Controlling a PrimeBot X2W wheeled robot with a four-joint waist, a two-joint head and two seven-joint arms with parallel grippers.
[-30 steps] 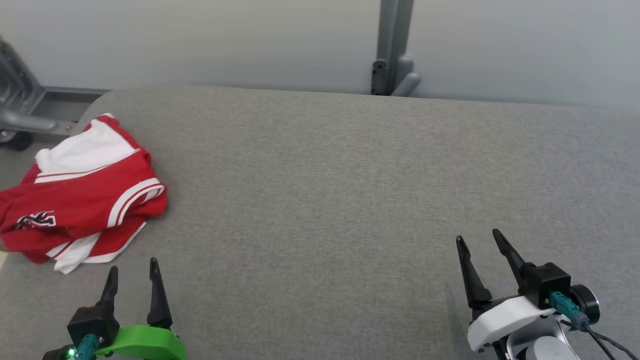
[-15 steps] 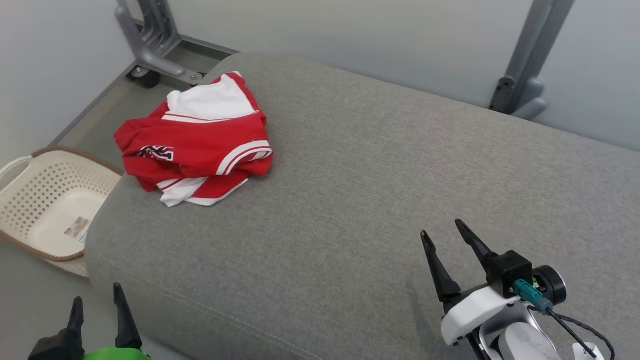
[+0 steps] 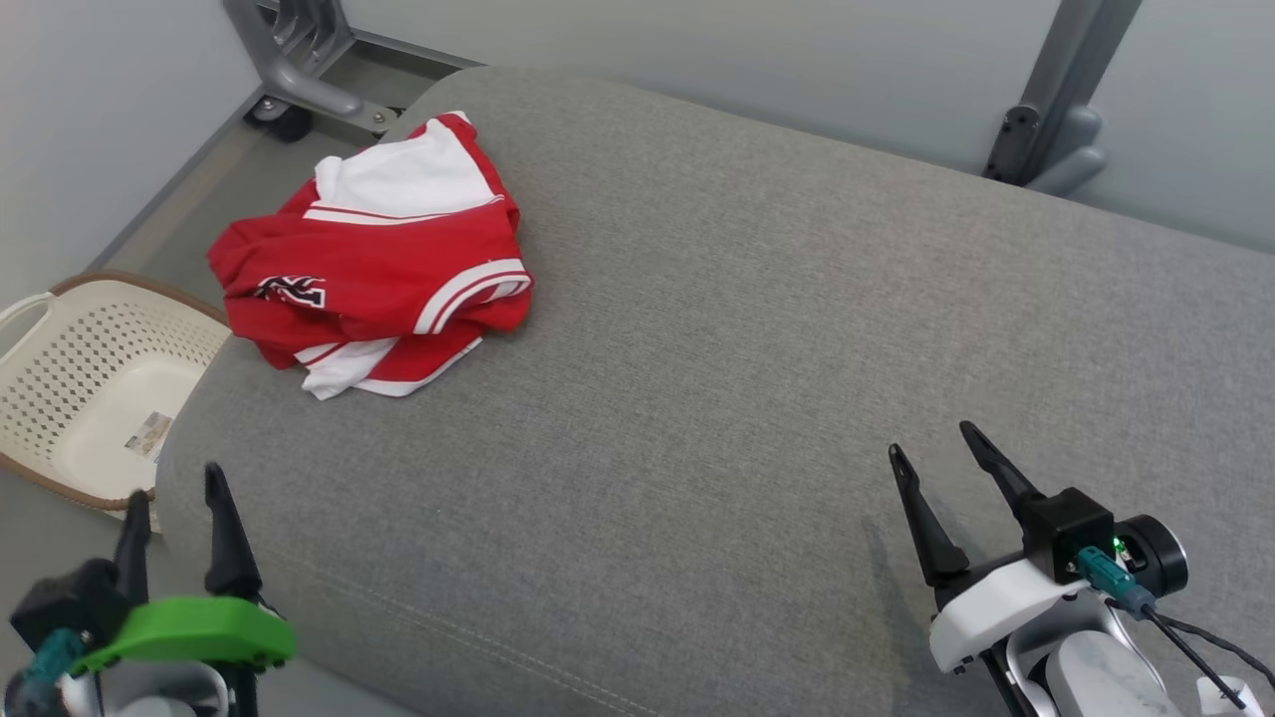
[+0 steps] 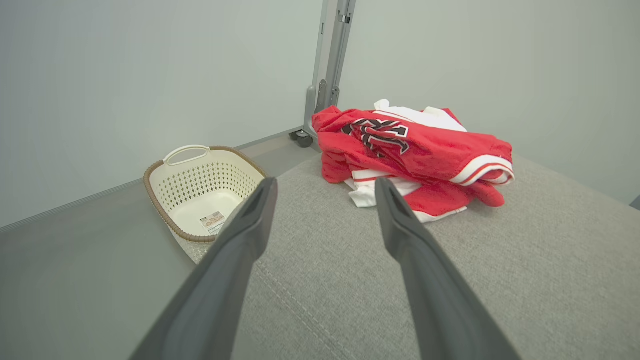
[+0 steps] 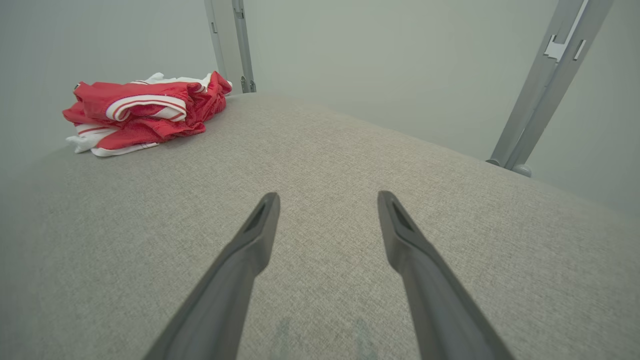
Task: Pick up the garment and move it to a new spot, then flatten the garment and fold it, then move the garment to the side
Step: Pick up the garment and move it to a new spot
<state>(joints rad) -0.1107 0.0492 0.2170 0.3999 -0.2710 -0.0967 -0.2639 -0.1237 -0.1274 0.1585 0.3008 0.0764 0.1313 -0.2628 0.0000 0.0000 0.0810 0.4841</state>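
Garment (image 3: 369, 249), red with white panels and trim, is found in uneven layers at the far left corner of the grey cushion (image 3: 697, 349), touched by neither gripper; pick-up is therefore judged not yet begun. At the far left, a perforated cream basket (image 3: 80, 349) is set on the floor (image 3: 199, 189) just beside the cushion's left end. The left gripper (image 3: 174, 488) is held at the cushion's near left corner, fingers spread wide with nothing between them and pointed toward the garment, presumably as the nearer arm for the grasp. The right gripper (image 3: 932, 438) is held low over bare fabric at the near right, equally wide and empty, well apart from the garment. The cushion is covered in matt woven cloth, seamed along its near edge. Pale walls (image 3: 697, 50) and grey metal posts (image 3: 1071, 80) are seen behind it
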